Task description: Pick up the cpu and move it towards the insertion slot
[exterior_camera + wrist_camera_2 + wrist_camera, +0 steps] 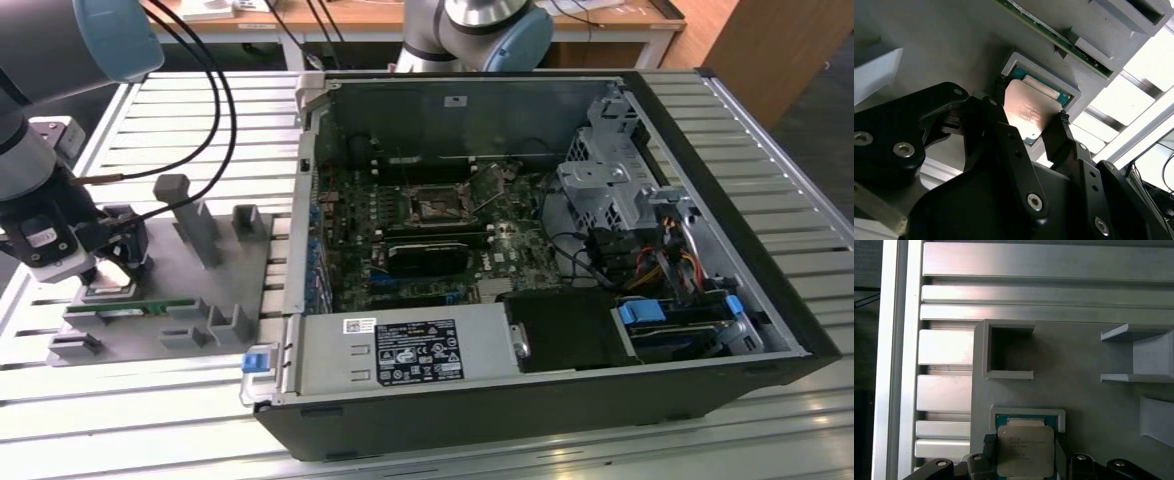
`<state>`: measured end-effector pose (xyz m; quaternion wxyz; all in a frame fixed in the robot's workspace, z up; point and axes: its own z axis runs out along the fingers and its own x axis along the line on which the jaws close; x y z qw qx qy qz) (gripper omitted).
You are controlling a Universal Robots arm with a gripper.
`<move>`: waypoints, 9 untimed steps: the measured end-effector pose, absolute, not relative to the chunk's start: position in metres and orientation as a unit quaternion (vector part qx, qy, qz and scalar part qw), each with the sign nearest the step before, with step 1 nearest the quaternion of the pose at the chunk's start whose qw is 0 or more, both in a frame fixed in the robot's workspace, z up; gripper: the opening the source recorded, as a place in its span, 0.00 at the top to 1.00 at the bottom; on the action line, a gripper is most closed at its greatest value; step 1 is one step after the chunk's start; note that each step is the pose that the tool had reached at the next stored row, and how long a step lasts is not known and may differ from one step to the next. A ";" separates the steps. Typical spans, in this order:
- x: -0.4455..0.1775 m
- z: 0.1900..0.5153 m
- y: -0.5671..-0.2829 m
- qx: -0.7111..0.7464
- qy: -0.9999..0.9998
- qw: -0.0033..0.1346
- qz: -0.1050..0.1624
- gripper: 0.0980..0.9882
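Exterior view: gripper (114, 268) low over the grey tray (200, 340) at the exterior view's left. The tray sits on a slatted aluminium table (174, 400). The open computer case (787, 330) is just beside the tray. The insertion slot (437, 207) is on the board inside the case, well apart from the gripper, and the cpu is too small to make out here. A green memory stick (127, 308) lies on the tray next to the gripper.

First wrist view: cpu (1021, 450) seen top-on, silvery lid with a pale rim, at a square framed recess (1026, 414) of the tray. A strip of green shows at the recess's far side. One black finger (988, 447) is at each of two opposite edges.

Second wrist view: seen from the side, both fingers (1004, 125) press the cpu's edges, so the gripper is clamped on the chip. Cpu lid looks tilted against the recess frame. Cannot tell whether it is clear of the recess.

Edges and room: tray posts (198, 225) stand near the gripper on the case side. The case's side wall (307, 200) rises between tray and board, and the case is open on top. A black card (427, 255) lies just beside the slot. An open square pocket (1006, 350) lies near the recess, and bare slats run past the tray's edge.
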<state>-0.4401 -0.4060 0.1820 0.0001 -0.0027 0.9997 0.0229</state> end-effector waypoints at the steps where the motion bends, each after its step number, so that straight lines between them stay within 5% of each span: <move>1: -0.440 0.182 -0.406 -0.003 1.000 0.000 0.023 0.50; 9: -0.440 0.190 -0.406 -0.003 1.000 0.000 0.023 0.50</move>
